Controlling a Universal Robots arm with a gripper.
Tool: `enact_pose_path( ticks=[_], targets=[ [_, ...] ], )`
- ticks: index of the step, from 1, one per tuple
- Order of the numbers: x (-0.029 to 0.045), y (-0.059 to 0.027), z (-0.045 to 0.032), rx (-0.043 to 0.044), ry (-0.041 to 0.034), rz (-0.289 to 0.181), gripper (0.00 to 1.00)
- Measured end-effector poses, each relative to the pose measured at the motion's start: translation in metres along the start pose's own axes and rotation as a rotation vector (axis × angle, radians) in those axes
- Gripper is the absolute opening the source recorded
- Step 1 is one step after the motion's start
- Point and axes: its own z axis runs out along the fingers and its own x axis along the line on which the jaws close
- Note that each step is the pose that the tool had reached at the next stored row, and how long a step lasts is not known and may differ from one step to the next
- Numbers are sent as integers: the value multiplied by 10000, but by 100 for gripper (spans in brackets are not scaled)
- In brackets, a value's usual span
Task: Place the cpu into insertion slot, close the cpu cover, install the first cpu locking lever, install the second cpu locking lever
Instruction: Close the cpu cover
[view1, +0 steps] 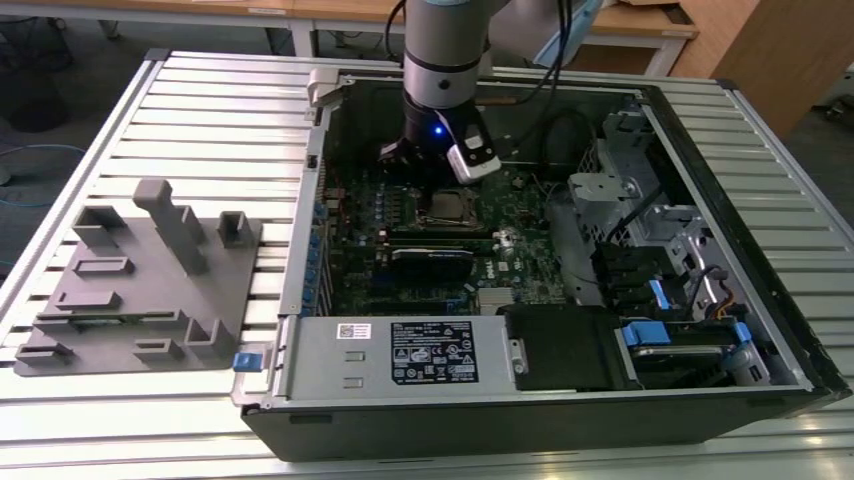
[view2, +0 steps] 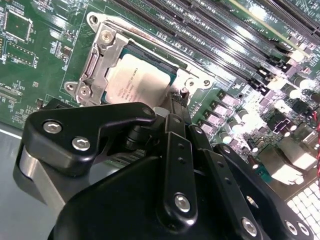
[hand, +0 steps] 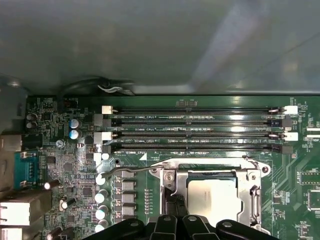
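The cpu (view2: 136, 80) (hand: 212, 192) lies flat in the insertion slot (view1: 449, 207), silvery top up. The cpu cover (view2: 98, 59) (hand: 251, 186) is down around it, framing the chip. A thin wire locking lever (hand: 131, 170) runs along one side of the socket, its end sticking out past the corner. My gripper (view2: 179, 102) (hand: 175, 204) (view1: 411, 160) is inside the case, fingers shut together, with the tips at the socket's edge next to the cover. Whether the tips touch the lever is hidden.
Long black memory slots (hand: 195, 130) run beside the socket. Capacitors (hand: 75, 127) stand near it. In the exterior view a labelled silvery plate (view1: 434, 352) sits in the case front, drive cages (view1: 667, 260) at its right, and a grey fixture (view1: 134, 290) on the slatted table.
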Motion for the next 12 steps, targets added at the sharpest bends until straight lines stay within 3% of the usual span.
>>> enact_pose_path(
  ticks=[12],
  targets=[
    [3,-2,39,5,3,0,11]
  ],
)
